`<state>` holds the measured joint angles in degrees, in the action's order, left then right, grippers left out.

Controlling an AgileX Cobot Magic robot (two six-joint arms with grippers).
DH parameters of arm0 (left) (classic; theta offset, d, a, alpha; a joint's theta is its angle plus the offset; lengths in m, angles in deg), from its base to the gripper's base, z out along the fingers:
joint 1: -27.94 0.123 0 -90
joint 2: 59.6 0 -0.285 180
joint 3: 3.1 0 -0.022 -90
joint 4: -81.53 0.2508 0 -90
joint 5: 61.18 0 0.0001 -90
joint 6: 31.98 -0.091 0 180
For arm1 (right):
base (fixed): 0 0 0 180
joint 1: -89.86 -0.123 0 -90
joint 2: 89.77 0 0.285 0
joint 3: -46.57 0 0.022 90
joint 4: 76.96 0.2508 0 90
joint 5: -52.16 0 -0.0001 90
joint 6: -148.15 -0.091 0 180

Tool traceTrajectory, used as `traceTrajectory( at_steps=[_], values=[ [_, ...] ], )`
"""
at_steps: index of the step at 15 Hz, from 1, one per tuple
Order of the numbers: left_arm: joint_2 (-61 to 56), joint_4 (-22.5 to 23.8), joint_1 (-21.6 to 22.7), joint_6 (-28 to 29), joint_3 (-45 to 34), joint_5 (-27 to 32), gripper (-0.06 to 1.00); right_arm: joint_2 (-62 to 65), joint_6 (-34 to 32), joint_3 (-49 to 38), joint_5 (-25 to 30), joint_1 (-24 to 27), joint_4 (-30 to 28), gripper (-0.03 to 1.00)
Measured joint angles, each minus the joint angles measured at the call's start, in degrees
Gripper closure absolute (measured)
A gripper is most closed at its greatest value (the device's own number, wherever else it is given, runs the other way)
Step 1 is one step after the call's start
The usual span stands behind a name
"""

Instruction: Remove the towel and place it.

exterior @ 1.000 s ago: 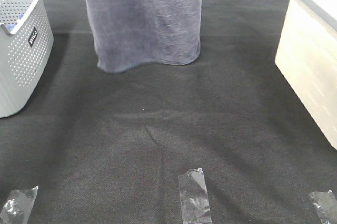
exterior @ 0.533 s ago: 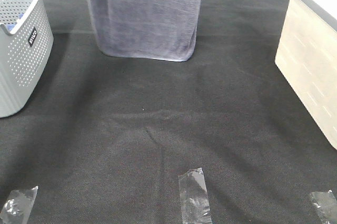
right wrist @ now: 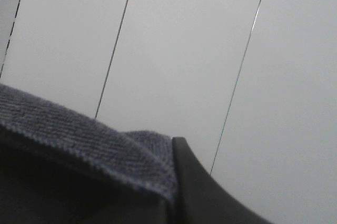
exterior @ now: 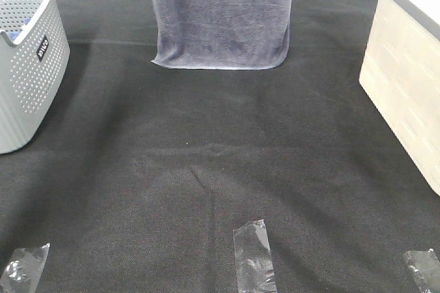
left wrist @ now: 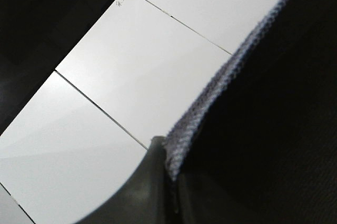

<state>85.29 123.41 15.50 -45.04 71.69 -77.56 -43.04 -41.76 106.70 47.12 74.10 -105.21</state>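
Over the last second the towel [exterior: 223, 18] was carried rightward, away from the basket [exterior: 27, 66] — its hem hung over the black cloth [exterior: 206, 169]. Its edge was pinched by the left gripper [left wrist: 171, 176] and the right gripper [right wrist: 168, 197]; removal was judged done, placing not.

The towel [exterior: 221, 14] has been shifted to the right and drawn farther back, and its lower hem has been straightened.
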Motion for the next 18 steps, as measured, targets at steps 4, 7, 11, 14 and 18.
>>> traceTrajectory(
  at_steps=[4, 7, 11, 14, 18],
  values=[
    [0.00, 0.00, 0.00, 0.29, 0.00, 0.11, 0.94, 0.00, -0.06, 0.00, 1.78, 0.00, 0.29, 0.95],
    [0.00, 0.00, -0.34, 3.84, 0.00, 1.49, 0.94, 0.00, -2.35, 0.00, 5.04, -0.06, 1.72, 0.95],
    [-0.06, 1.78, -3.04, 15.99, 0.00, 13.75, 0.94, 0.06, -4.35, 0.00, 17.42, -0.17, 8.14, 0.95],
    [-0.40, -3.72, -6.59, 19.31, 0.00, 29.74, 0.94, 1.95, 0.86, 0.00, 29.51, -0.17, 18.28, 0.95],
    [-4.64, -18.51, -9.05, 13.06, 0.00, 57.93, 0.94, 2.92, 8.65, 2.35, 48.24, -0.11, 30.14, 0.95]
  ],
)
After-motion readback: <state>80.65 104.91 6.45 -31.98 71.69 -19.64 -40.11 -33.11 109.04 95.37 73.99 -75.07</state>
